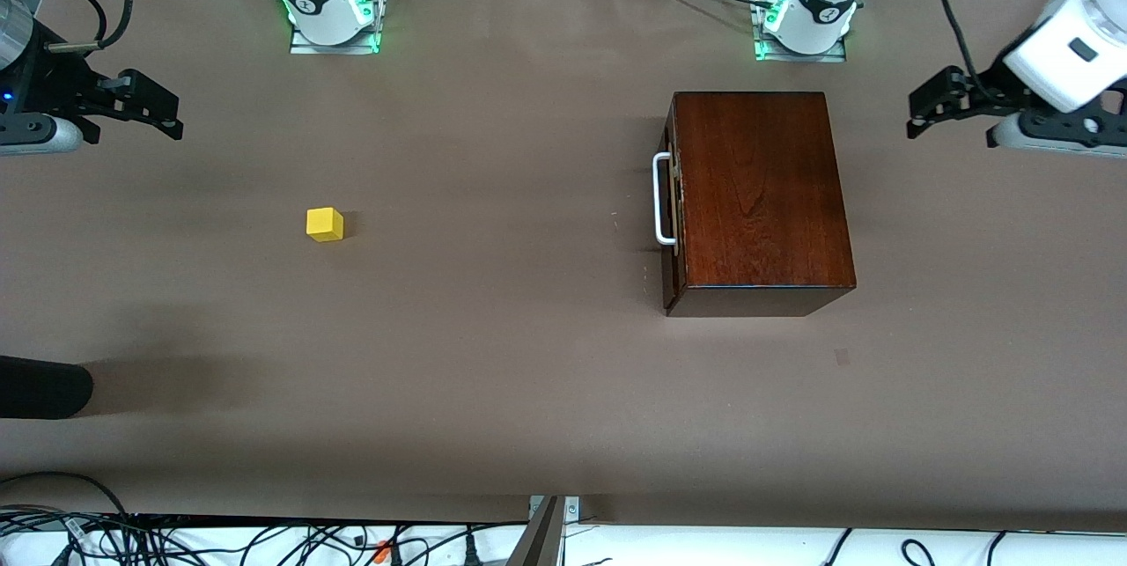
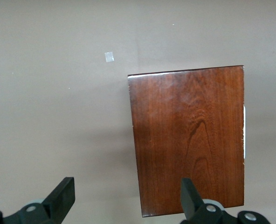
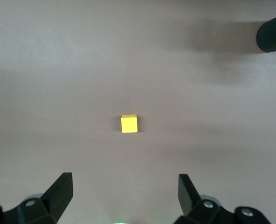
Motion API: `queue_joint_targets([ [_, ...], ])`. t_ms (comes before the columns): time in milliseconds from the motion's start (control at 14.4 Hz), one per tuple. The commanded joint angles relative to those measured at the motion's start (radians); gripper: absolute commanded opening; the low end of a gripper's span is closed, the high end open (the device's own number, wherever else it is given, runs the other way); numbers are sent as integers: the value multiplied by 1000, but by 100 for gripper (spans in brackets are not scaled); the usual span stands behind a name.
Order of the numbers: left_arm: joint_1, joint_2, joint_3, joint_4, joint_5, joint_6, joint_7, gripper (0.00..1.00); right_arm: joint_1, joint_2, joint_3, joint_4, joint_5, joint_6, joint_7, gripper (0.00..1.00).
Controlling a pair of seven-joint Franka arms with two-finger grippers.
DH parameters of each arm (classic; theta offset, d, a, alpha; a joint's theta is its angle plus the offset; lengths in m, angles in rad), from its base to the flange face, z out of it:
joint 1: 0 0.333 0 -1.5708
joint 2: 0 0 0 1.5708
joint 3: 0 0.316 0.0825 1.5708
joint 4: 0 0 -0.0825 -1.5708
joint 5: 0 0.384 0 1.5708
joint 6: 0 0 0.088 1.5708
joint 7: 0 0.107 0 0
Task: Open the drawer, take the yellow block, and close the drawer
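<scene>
1. The box [image 1: 757, 196] sits on the brown surface [image 1: 493, 355] toward the left arm's end, its drawer [image 1: 673, 205] fully shut, with the white handle [image 1: 660, 199] facing the right arm's end.
2. The block [image 1: 325, 224] lies on the bare surface toward the right arm's end, well apart from the box and outside the drawer.
3. The left claw [image 1: 920, 113] hangs in the air at the left arm's end of the surface, beside the box and apart from it. Its fingers [image 2: 63, 198] stand wide and hold nothing. In the left wrist view the box top fills the space ahead of them.
4. The right claw [image 1: 167, 113] hangs over the right arm's end of the surface. Its fingers [image 3: 61, 191] are spread wide and hold nothing. In the right wrist view the block lies ahead of them, apart from both.
5. A dark rounded object [image 1: 44, 385] juts in at the surface's edge, nearer the front camera than the block.
6. A small pale patch [image 1: 843, 357] marks the surface near the box, nearer the front camera.
</scene>
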Motion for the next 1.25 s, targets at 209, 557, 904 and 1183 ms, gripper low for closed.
queue_joint_targets([
  [209,-93,-32,138,-35,-19,17,60,100,0,7,2,25,-6,-12,4,100],
  [557,-63,-31,112,-27,-16,14,51,100,0,7,2,25,-7,-12,1,100],
  [904,-48,-31,78,-29,37,-20,59,100,0,7,2,25,-7,-12,-1,100],
  [1183,-48,-31,79,-29,37,-26,60,100,0,9,2,25,-7,-12,-4,100],
])
